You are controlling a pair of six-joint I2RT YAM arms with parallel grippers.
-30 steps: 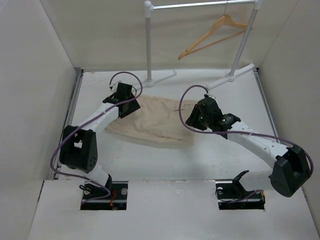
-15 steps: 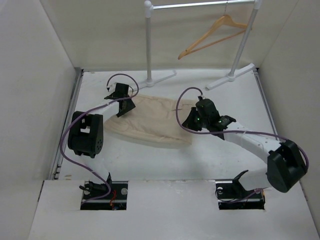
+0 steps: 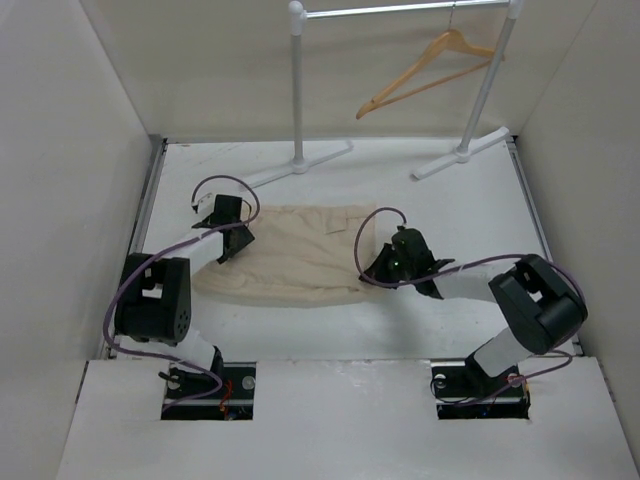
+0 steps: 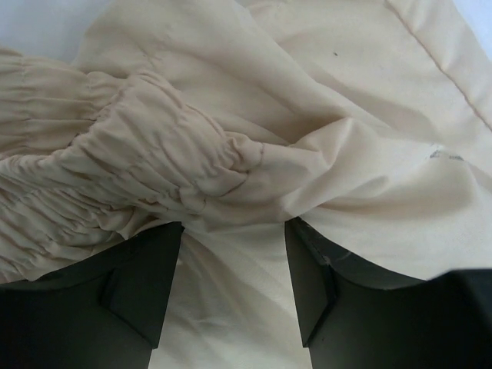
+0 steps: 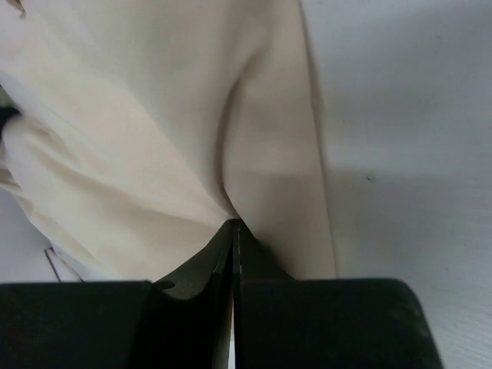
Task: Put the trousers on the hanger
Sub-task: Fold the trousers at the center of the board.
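gripping the trousers (image 3: pixel 290 255) at the leg end only, most likely to stretch the cloth flat before any lift toward the hanger (image 3: pixel 430 68). spread across the middle of the bench (image 3: pixel 450 320), with the gathered waistband end at 9 o'clock and the leg end at 3 o'clock, all of it resting on the surface.

not held at the 9 o'clock end by the left tool (image 4: pixel 234 231), with the jaws set moderately apart over the cloth just beside the elastic gathers and creases fanning out from them. nipped at the 3 o'clock end by the right tool (image 5: pixel 234 227), with the jaws pressed nearly together on a thin fold close to the edge and bare bench just beyond.

up at 1 o'clock, well apart from all this, find the hanger hooked on the rail of the white rack (image 3: pixel 298 90), tilted, with nothing on its crossbar. judged an early step, draping not yet begun.

as for pose: left elbow folded back toward 8 o'clock, forearm reaching toward 1 o'clock, wrist tipped down onto the cloth. right elbow raised at 4 o'clock, forearm running low toward 9 o'clock, wrist close to the bench.
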